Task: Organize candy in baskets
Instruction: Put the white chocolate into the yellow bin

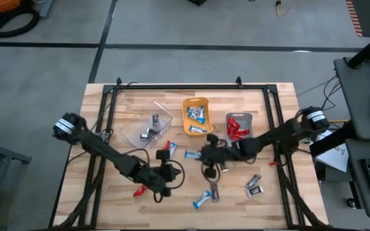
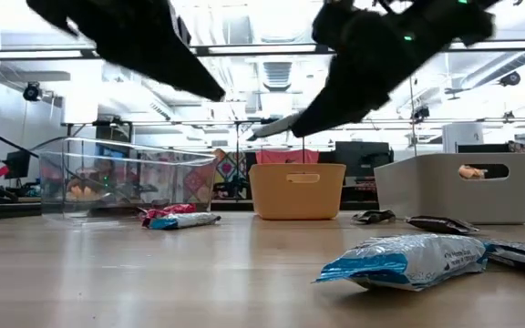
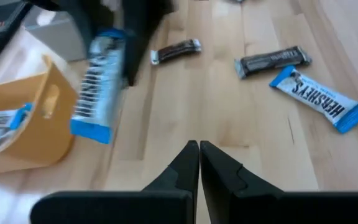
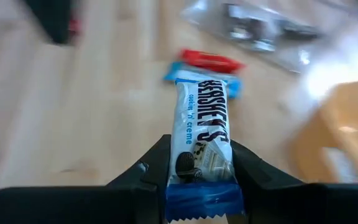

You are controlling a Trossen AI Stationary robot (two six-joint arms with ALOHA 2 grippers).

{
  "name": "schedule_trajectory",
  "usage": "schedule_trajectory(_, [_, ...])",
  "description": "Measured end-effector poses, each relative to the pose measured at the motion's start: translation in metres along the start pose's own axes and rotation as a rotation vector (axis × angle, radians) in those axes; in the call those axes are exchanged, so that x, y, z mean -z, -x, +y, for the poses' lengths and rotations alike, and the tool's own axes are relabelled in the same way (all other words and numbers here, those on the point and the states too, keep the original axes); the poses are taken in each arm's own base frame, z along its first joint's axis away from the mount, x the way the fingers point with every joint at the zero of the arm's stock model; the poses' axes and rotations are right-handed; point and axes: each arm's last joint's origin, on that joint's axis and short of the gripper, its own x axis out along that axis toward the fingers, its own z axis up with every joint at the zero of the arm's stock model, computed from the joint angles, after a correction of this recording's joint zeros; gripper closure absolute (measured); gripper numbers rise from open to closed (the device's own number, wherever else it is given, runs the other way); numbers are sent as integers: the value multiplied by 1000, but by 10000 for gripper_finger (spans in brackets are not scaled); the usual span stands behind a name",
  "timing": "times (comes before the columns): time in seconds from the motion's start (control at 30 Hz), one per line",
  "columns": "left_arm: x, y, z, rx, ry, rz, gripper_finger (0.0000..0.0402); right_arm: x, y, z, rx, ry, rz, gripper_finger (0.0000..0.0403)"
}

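Right gripper over the middle of the counter, jaws pinching a blue-and-white candy bar by one end, long axis running straight out from the jaws. Orange basket just beyond, between clear basket and grey basket; probably the next place for this bar. Left gripper nearer the front edge, jaws pressed together, empty.
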Motion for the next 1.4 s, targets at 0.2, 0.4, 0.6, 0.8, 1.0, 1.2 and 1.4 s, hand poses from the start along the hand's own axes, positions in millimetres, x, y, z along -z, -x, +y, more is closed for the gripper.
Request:
schedule_trajectory(0.2, [-15, 29, 13, 48, 37, -42, 402, -35, 9, -51, 137, -126, 64, 312])
schedule_trajectory(0.4, [-23, 50, 18, 131, 148, -71, 402, -53, 13, -101, 258, -219, 155, 311])
schedule_trajectory(0.6, [-19, 64, 16, 217, 232, -5, 402, -51, 7, -139, 310, -265, 222, 310])
schedule_trajectory(0.8, [-5, 66, 13, 297, 393, 199, 402, -42, -8, -156, 318, -245, 272, 309])
schedule_trajectory(1.0, [13, 73, 11, 279, 542, 432, 402, -38, -25, -158, 312, -187, 256, 298])
schedule_trajectory(1.2, [23, 82, 5, 253, 595, 528, 402, -35, -33, -159, 312, -166, 253, 292])
schedule_trajectory(1.4, [26, 85, 1, 237, 626, 550, 385, -34, -34, -159, 309, -154, 259, 292])
